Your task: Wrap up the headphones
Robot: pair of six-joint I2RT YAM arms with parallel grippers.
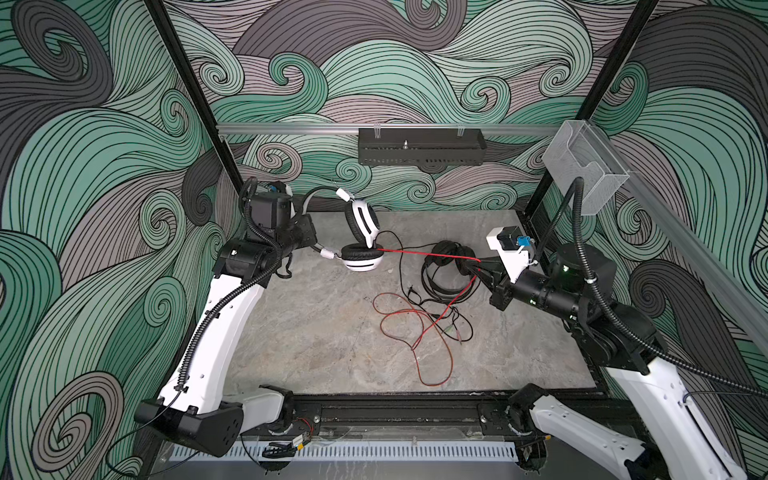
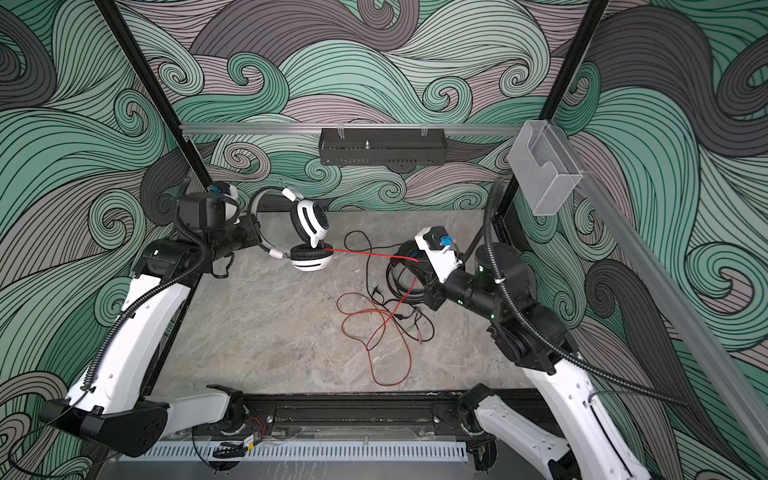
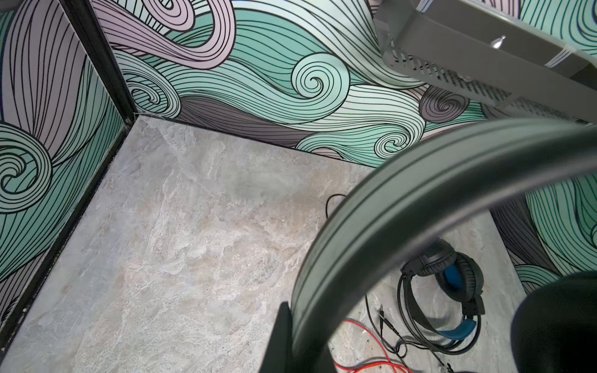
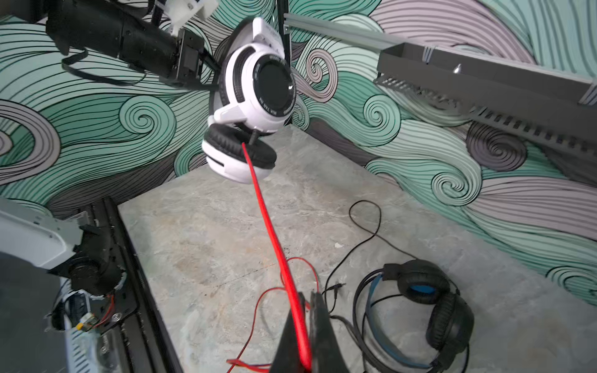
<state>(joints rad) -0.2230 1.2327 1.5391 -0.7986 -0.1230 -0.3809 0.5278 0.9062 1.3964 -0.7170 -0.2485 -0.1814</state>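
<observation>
Left gripper, jaws clamped on the headband, holds white round-cupped headphones aloft at the grey marble table's 11 o'clock. The right gripper pinches their thin red cable taut. Black-and-blue over-ear headphones lie at 2 o'clock.

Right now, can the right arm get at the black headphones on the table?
Probably in reach, but not freely: the black headphones lie well below the right hand, nothing between. That hand is shut on the red cable, pulled taut to the white headphones, so it must let go first.
</observation>
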